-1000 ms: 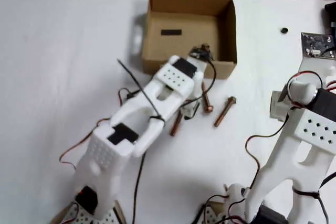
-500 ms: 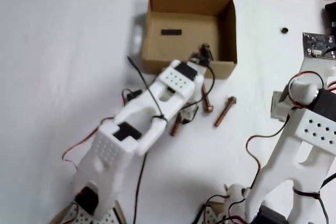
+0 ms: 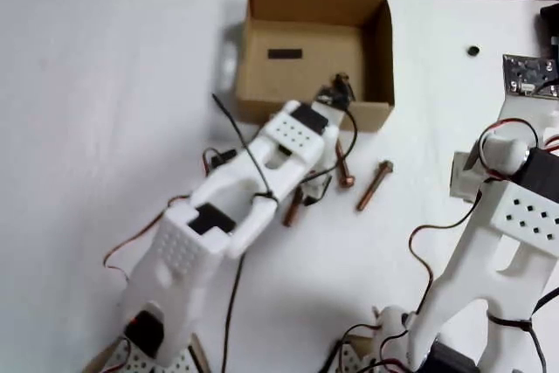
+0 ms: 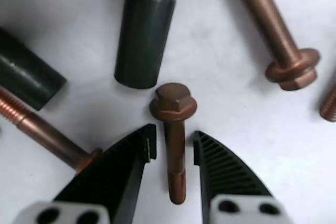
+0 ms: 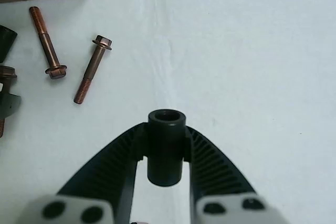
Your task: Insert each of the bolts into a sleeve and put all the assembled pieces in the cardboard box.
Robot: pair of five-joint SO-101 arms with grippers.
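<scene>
And the left hand (image 4: 173, 144) hangs narrowly open, straddling a copper hex-head bolt (image 4: 175, 129) on the white desk (image 4: 236, 145); right hand (image 5: 165, 153) clamps a black cylindrical sleeve (image 5: 166, 129)

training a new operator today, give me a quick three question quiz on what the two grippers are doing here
1. True or false: the right gripper is shut on a black sleeve.
2. What lies between the open jaws of the left gripper? A) a copper bolt B) a sleeve C) nothing
3. Fill in: that bolt's hex ____ lies beyond the jaws, towards a loose sleeve.
Key: 1 true; 2 A; 3 head.
</scene>
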